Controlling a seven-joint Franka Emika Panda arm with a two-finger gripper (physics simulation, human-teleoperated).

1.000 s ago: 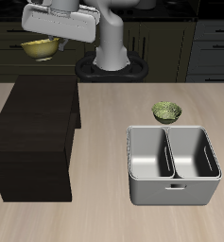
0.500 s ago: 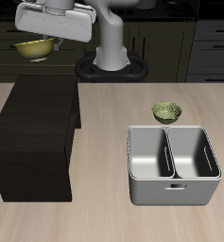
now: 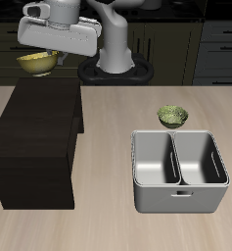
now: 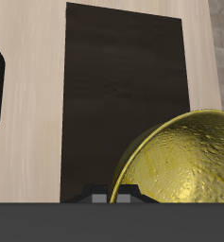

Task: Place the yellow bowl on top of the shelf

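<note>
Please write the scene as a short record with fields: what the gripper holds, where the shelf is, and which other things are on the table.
held: yellow bowl, gripped at its rim by the gripper, in the air
bowl position: above the back edge of the shelf, not touching it
shelf top: flat, dark, nothing on it
other bowl: green bowl on the table, behind the bin
bin: grey, two compartments, both empty, near the table's front edge
task state: bowl not yet set down

In the exterior view the end effector [image 3: 41,57] fingertips show below the wide grey hand body, so the grip on the yellow bowl [image 3: 36,63] can be seen. The wrist view cuts off much of the bowl [image 4: 184,161], and the shelf [image 4: 123,90] partly hides behind it
</note>
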